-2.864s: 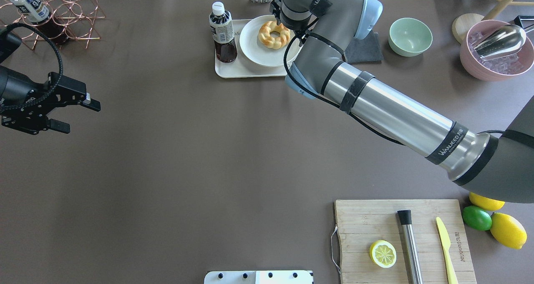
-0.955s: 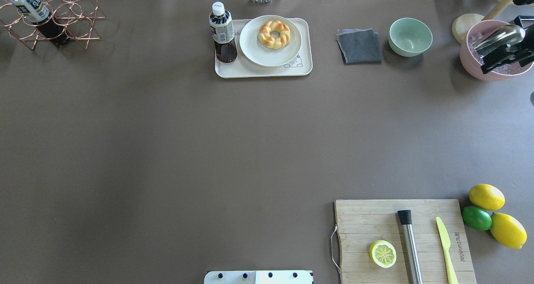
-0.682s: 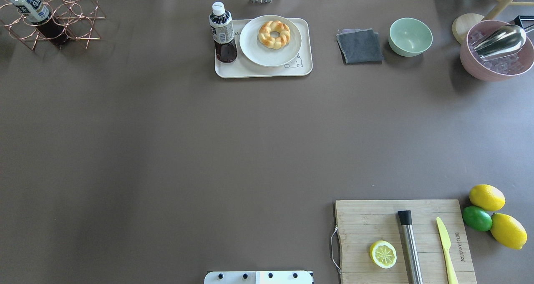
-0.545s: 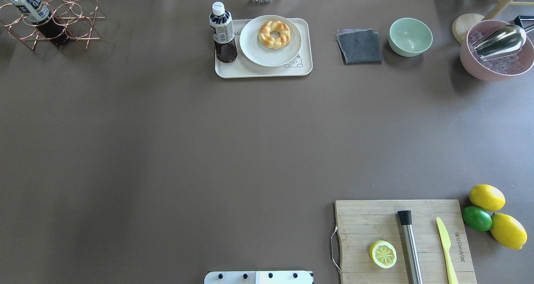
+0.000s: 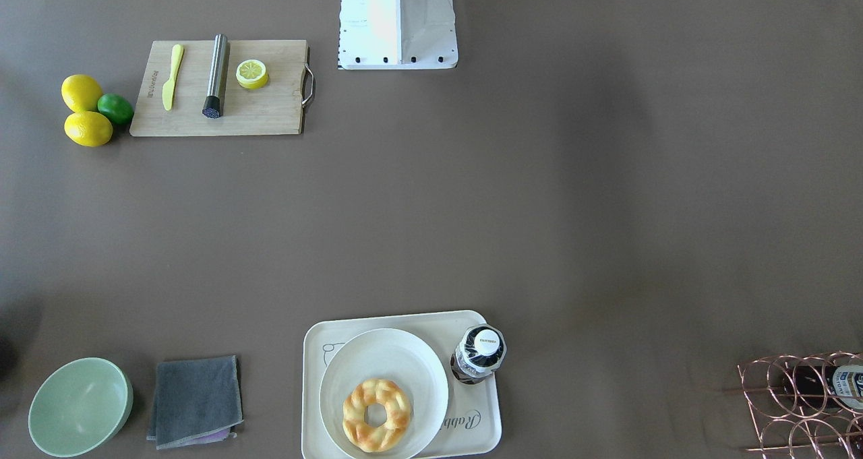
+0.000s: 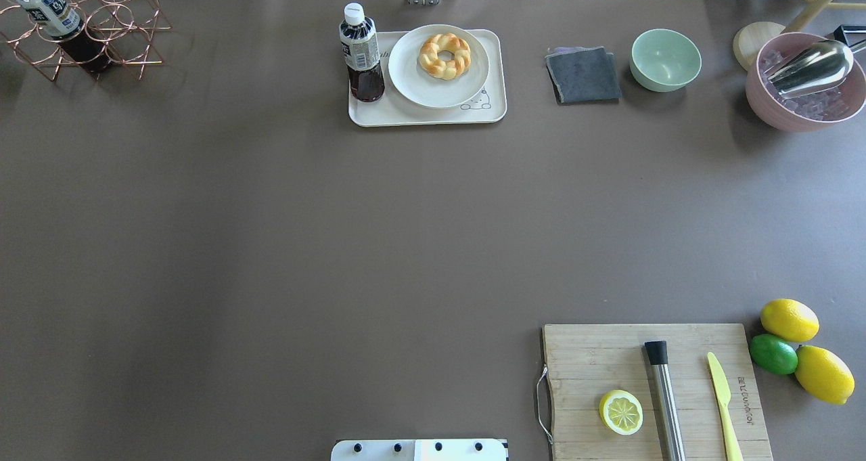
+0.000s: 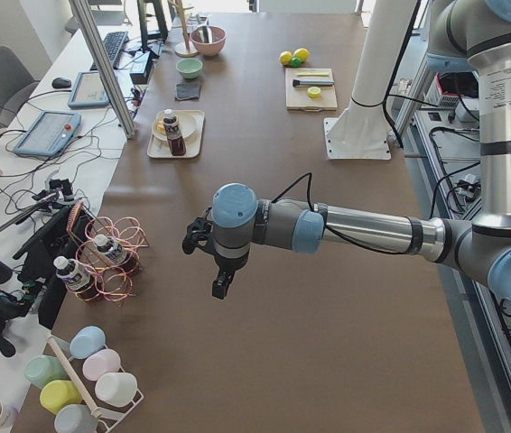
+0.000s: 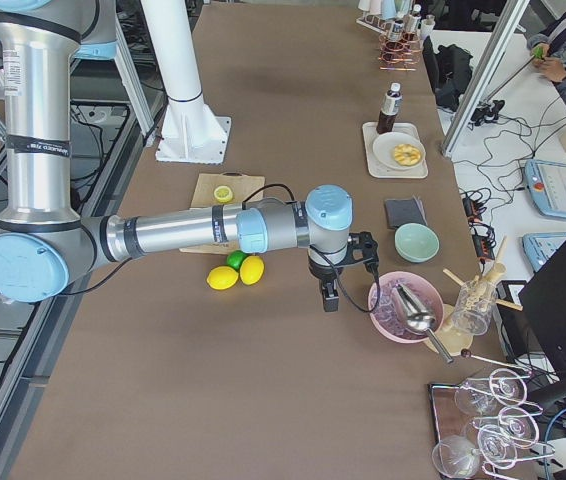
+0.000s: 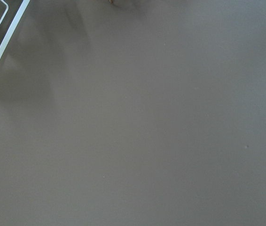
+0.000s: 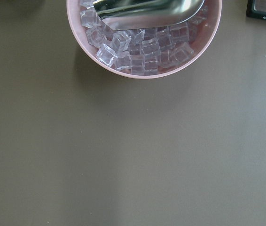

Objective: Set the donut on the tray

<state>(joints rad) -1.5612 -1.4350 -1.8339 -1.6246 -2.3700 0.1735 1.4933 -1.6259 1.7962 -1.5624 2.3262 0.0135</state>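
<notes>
Overhead exterior shows us the donut (image 6: 444, 55) lying on a white plate (image 6: 433, 93) — that plate sits on the tray (image 6: 406, 116), beside a bottle (image 6: 362, 51); the left gripper (image 7: 216, 276) and the right gripper (image 8: 331, 294) hang over the table (image 6: 270, 244) — the left one's jaws stand open, but we cannot tell how the right one's stand.

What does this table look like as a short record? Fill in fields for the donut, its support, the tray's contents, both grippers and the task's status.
donut: golden braided ring donut, lying flat
support: white plate, which sits on the tray
also on tray: dark upright bottle, beside the plate
left gripper: over bare table, apart from the tray; open
right gripper: beside the pink ice bowl; open or shut cannot be told
status: donut is on the tray by way of the plate; nothing grips it
</notes>
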